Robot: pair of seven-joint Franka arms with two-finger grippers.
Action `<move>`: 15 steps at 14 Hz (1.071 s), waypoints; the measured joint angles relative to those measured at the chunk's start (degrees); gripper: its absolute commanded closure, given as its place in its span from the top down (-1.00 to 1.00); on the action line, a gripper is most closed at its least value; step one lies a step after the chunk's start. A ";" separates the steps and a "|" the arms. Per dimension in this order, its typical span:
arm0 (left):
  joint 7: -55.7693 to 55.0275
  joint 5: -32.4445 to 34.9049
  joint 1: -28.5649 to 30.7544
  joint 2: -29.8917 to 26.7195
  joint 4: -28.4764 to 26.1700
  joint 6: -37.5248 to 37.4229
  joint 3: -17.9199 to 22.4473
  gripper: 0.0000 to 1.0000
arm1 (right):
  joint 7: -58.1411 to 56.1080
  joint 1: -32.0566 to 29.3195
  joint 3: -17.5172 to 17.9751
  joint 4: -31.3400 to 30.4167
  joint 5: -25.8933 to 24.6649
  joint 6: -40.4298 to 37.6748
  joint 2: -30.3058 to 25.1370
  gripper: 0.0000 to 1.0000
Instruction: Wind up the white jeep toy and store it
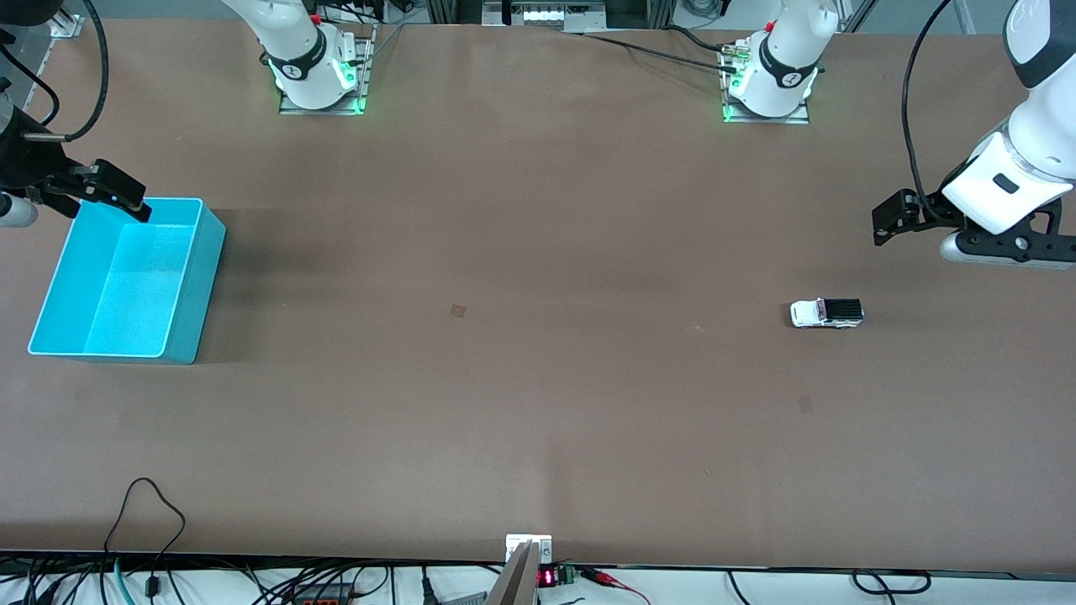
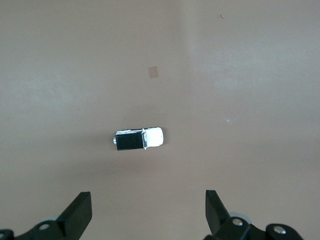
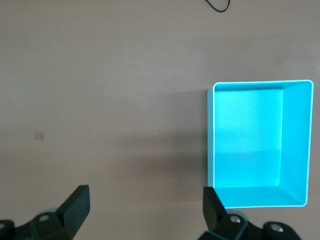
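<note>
- White-bodied with a black rear roof panel, the white jeep toy [image 1: 826, 313] sits on its wheels on the brown table [image 1: 538, 403], toward the left arm's end and well apart from the cyan bin [image 1: 185, 311] at the right arm's end. Nothing touches it; winding has not begun.
- The left gripper [image 2: 148, 212] hangs in the air over the table near the toy, jaws spread wide and holding nothing. The left wrist view shows the toy between the lines of the two fingertips [image 2: 80, 205] but well clear of them.
- Risk: the toy is tiny and free-rolling. A descent that is off-centre would let one finger strike first and push it away on its wheels.
- Risk: the jaws look set to close along the toy's length, not across its sides. Such a pinch could tip or eject it.
- Risk: winding needs the wheels pressed and dragged; a weak hold would let it slip, and an early release would send it running across the table.
- The right gripper [image 3: 145, 212] waits over the bin's edge, jaws apart and empty. A handover must span the whole table; the bin itself is empty.
</note>
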 measured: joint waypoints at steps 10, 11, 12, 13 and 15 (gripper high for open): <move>0.00 0.00 0.19 0.09 -0.12 -1.20 0.22 1.00 | -0.05 -1.09 1.03 0.00 0.00 0.00 0.01 1.00; 0.00 0.00 0.31 0.19 -0.18 -2.83 0.22 1.00 | -0.05 -1.09 1.03 0.00 0.00 0.00 0.01 1.00; 0.00 0.00 0.35 0.29 -0.26 -4.15 0.22 1.00 | -0.05 -1.10 1.03 0.00 0.00 0.00 0.01 1.00; 0.00 0.00 0.35 0.36 -0.35 -5.40 0.18 1.00 | -0.06 -1.13 1.03 0.00 0.00 0.00 0.01 1.00; 0.08 0.00 0.29 0.70 -0.47 -8.83 0.06 1.00 | -0.08 -1.20 1.02 0.00 0.00 0.00 0.01 1.00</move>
